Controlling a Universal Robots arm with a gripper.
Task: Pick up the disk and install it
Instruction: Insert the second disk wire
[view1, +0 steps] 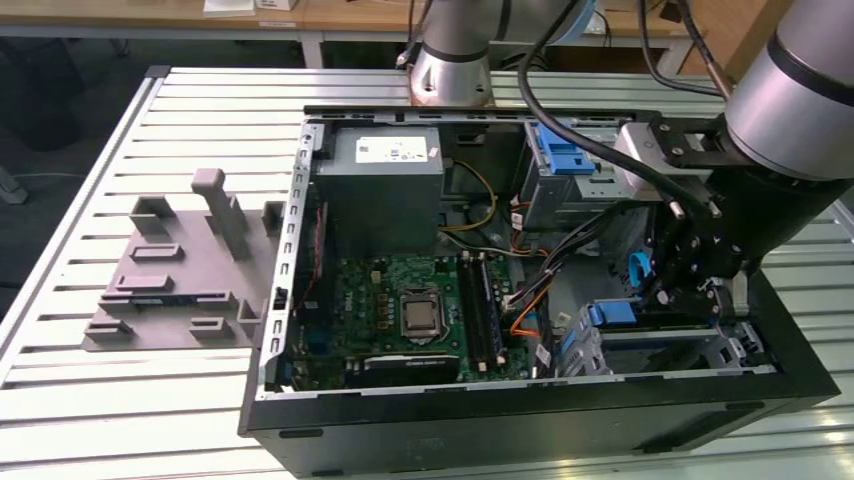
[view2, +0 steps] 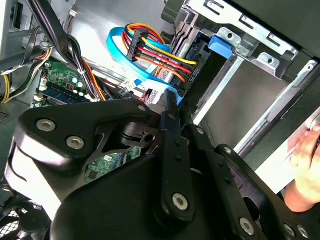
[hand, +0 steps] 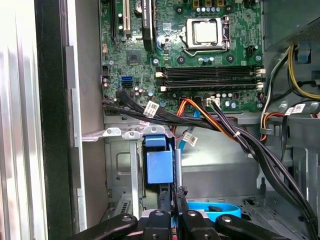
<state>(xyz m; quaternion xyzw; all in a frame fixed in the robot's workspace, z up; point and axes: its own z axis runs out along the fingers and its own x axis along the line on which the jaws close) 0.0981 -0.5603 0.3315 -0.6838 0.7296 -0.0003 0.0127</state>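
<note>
The disk (hand: 159, 167) stands edge-on in the metal drive cage (hand: 120, 170) of the open computer case (view1: 534, 420). Its blue bracket faces the first wrist camera, and a thin grey edge runs beside it. My gripper (hand: 176, 194) sits right at the disk's near end, fingers drawn together on that edge. In the exterior view the gripper (view1: 667, 300) reaches down into the case's corner at that view's right, next to the blue bracket of the disk (view1: 614, 313). In the second wrist view the black fingers (view2: 170, 112) end against a blue part, and the linkage hides most of the bay.
Black and coloured cables (hand: 210, 122) run just above the cage, beside the motherboard (view1: 414, 310). A grey power supply box (view1: 387, 175) and an upper bay with a blue latch (view1: 567, 155) lie farther back. A grey fixture (view1: 187, 270) rests on the slatted table. A hand (view2: 306, 165) is beside the case.
</note>
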